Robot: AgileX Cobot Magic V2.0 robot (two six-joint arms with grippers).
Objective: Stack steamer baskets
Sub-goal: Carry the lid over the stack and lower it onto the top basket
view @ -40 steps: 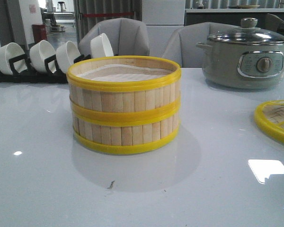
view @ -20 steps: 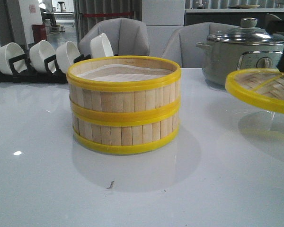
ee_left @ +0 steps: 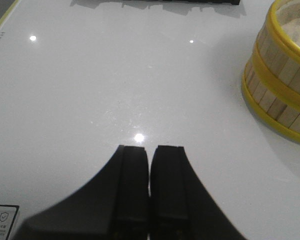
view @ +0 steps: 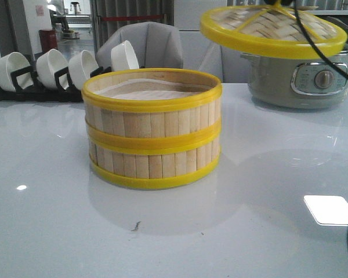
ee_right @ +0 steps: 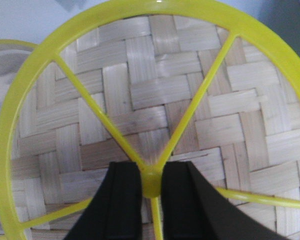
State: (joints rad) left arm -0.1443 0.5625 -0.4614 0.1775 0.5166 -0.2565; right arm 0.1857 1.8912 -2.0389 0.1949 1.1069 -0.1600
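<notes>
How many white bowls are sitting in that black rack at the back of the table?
4, in a row in the black rack at the table's far left: first bowl, second bowl, third bowl, fourth bowl nearest the stacked steamer baskets. More could be hidden behind the baskets.

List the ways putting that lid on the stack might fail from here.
The right gripper pinches only the lid's small centre knob, so the tilted lid could swing or slip. It hangs right of the steamer baskets, not above them; lowered early, its rim may strike their top rim or the pot.
</notes>
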